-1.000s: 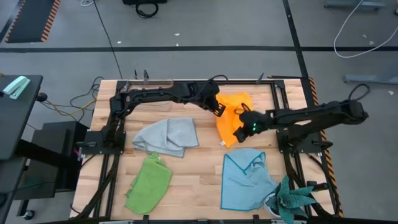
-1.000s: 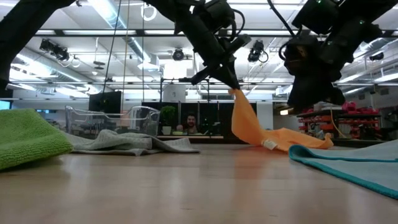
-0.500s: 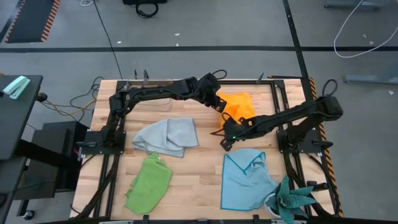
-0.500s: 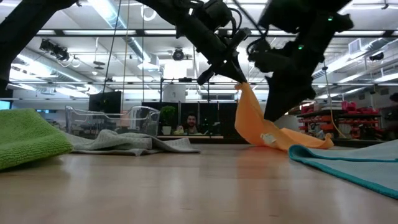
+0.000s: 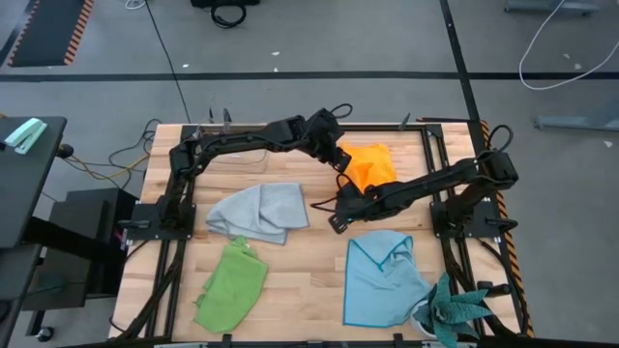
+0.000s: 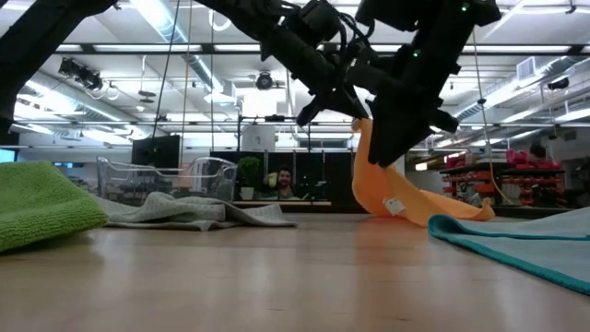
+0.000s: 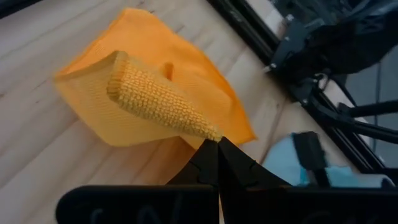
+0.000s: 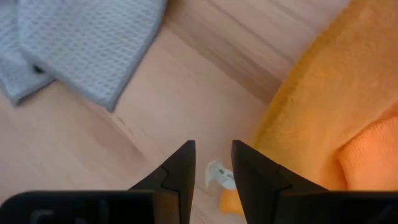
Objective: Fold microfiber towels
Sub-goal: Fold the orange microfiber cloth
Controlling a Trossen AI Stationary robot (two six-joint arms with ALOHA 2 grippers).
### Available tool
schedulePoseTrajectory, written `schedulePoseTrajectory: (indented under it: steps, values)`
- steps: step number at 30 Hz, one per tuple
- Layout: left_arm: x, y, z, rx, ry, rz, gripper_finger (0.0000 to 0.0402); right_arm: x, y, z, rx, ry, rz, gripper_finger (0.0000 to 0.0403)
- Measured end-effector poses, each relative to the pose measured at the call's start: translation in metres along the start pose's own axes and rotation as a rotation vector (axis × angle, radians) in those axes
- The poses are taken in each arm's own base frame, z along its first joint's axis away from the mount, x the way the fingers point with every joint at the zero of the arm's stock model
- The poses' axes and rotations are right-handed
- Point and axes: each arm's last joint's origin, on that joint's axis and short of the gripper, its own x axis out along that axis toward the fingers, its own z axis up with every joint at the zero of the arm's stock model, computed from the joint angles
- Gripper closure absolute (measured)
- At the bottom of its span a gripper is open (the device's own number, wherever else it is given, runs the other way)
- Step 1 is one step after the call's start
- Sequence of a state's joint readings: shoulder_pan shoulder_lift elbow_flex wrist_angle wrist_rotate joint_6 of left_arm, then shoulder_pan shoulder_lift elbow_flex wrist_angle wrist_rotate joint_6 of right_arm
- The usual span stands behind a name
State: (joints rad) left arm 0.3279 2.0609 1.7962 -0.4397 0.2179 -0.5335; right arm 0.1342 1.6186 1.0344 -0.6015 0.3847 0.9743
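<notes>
On the wooden counter (image 5: pixel 309 253), reading left to right: a lime green towel (image 5: pixel 230 285), a crumpled grey towel (image 5: pixel 259 212), an orange towel (image 5: pixel 367 167) toward the back, and a light blue towel (image 5: pixel 383 277) in front. The left tool (image 5: pixel 338 162), fingers pressed together, pinches one corner of the orange towel and lifts it off the counter; the rest drapes down and away toward the right. The right tool (image 5: pixel 336 220), fingers spread and empty, hangs low just beside the towel's near lower corner, where a small white tag (image 8: pixel 221 175) shows. It is the nearer arm to that free corner. Behind the grey towel, a clear box, and behind the counter, a workshop room.
</notes>
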Motion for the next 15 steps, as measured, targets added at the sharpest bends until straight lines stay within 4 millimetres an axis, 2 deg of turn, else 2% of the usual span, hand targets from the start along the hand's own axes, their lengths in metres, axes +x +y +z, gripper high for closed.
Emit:
schedulePoseTrajectory:
  steps: [7, 12, 15]
  values:
    - [-0.001, -0.001, 0.002, 0.018, 0.026, -0.089, 0.0400, 0.004, 0.004, 0.001, 0.035, -0.015, 0.031, 0.0292]
    - [-0.001, -0.002, 0.002, 0.024, 0.042, -0.118, 0.0400, -0.005, 0.002, 0.006, 0.008, -0.032, 0.055, 0.0295]
    - [-0.001, -0.002, 0.001, 0.024, 0.044, -0.122, 0.0400, -0.010, -0.002, 0.010, 0.069, -0.043, 0.058, 0.0301]
